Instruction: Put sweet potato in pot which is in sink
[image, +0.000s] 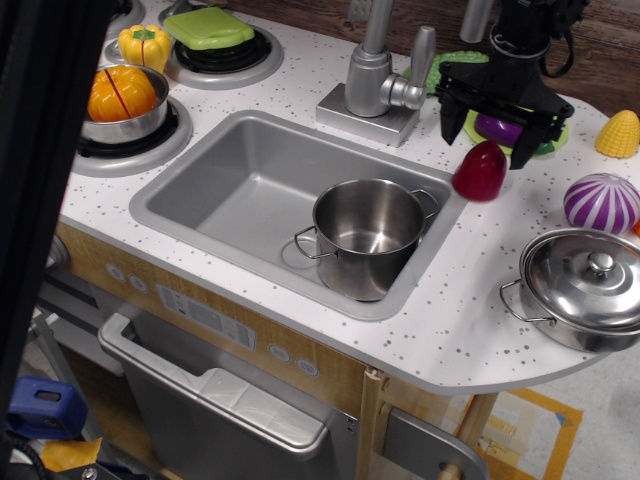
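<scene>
Observation.image view, gripper (485, 130) spread wide, empty, hovering just above and behind sweet potato (480, 171) on countertop (470, 290)

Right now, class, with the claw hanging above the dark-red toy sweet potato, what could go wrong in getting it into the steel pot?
1. The open black claw sits just behind the smooth, rounded dark-red sweet potato; closing off-centre could squirt it sideways.
2. The purple eggplant lies right under the claw and might be grabbed instead.
3. The shiny steel two-handled pot stands at the right end of the grey sink; a drop on its rim may bounce out.
</scene>
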